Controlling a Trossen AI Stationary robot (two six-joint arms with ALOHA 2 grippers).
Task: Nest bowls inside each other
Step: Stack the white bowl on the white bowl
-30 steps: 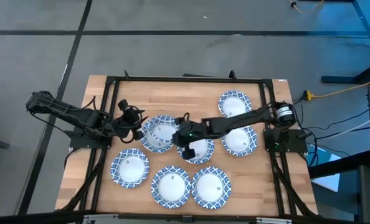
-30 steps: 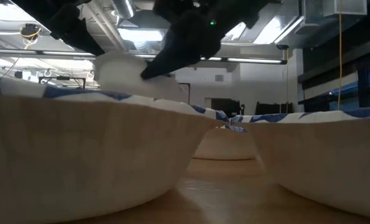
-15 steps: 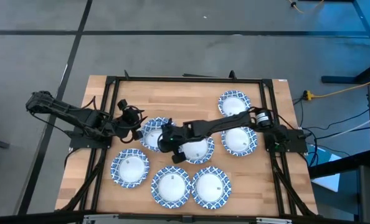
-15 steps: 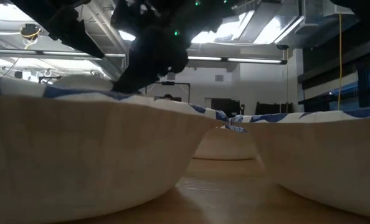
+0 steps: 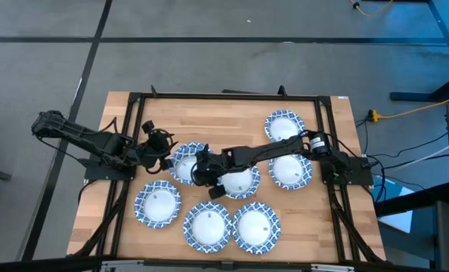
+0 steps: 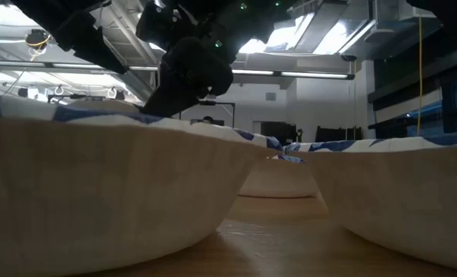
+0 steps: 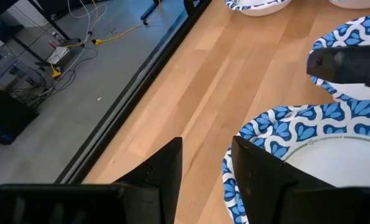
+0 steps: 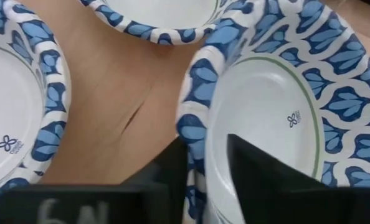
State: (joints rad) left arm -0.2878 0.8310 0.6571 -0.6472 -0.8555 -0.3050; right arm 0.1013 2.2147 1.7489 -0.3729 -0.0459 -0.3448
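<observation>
Blue-and-white rimmed bowls lie in seven places on the wooden table. The high view shows one near the far edge point(image 5: 284, 125), three in the middle point(image 5: 290, 170) point(image 5: 239, 181) point(image 5: 188, 162), and three near the front point(image 5: 158, 204) point(image 5: 207, 224) point(image 5: 256, 227). My right gripper point(image 5: 204, 172) reaches across to the left-middle bowl and is opening at its rim. My left gripper point(image 5: 166, 153) is open at that bowl's left side. In the left wrist view point(image 7: 207, 174) one finger stands right at the rim point(image 7: 235, 155); I cannot tell whether it touches. My right gripper straddles the rim point(image 8: 192, 124) of the left-middle bowl, on the side facing the table's right. One finger point(image 8: 260, 177) is inside the bowl and the other point(image 8: 166, 171) is outside. The fingers slant down from the right. The bowl sits low and level in that spot.
Neighbouring bowls crowd the right gripper, one point(image 8: 160, 18) just past the straddled rim and another point(image 8: 17, 106) beside it. The low view looks between two front bowls point(image 6: 98, 185) point(image 6: 405, 192). A black frame point(image 5: 134, 106) borders the tabletop. Bare wood lies along the far-left part.
My right gripper carried a lifted, tilted bowl toward the table's left and downward. It set the bowl down at the left-middle spot beside the left gripper. In the last half second it has stayed there.
</observation>
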